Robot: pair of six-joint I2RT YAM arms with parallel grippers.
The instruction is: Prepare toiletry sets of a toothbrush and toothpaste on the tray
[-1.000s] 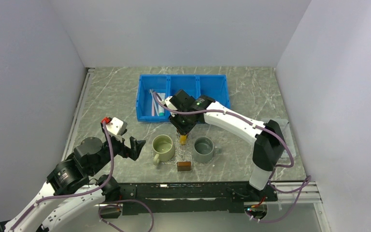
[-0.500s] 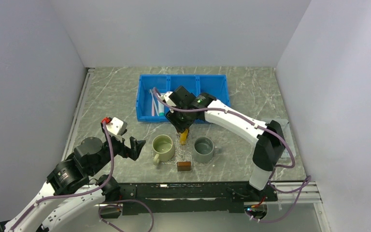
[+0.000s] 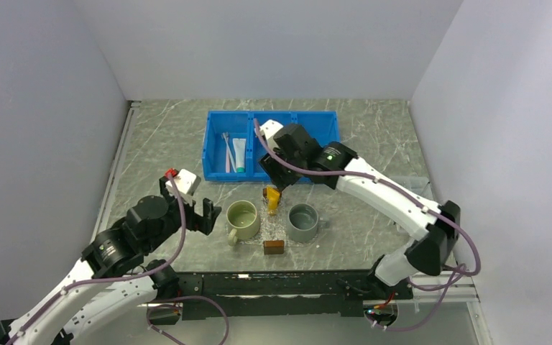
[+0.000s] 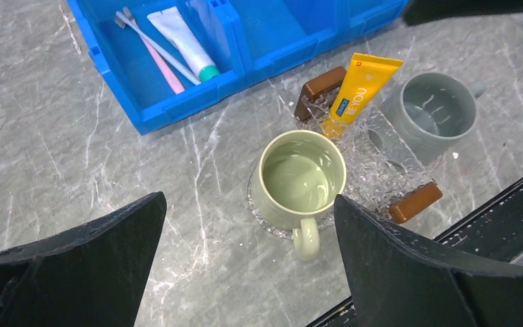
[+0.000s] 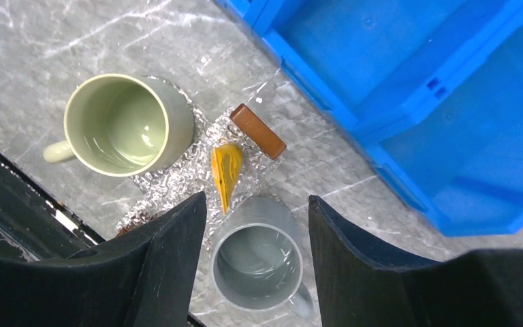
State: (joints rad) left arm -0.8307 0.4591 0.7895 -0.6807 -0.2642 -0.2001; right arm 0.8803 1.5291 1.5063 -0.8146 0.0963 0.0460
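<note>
Now: one yellow toothpaste tube (image 4: 357,92) on the tray (image 4: 381,172), brushes not yet fetched.
The right gripper (image 5: 257,201) and left gripper (image 4: 248,201) both hang open and empty. The pink toothbrush (image 4: 167,71) and pale toothbrush (image 4: 153,39) lie beside the white toothpaste tube (image 4: 184,42) in the left compartment of the blue bin (image 4: 177,112). Light, stiff and thin (probably prone to rolling), they seem best pinched mid-handle, across the stick.

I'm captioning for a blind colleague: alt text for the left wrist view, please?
A yellow toothpaste tube stands on the clear tray between a green mug and a grey mug. Behind, a blue bin holds two toothbrushes and a white toothpaste tube.
</note>
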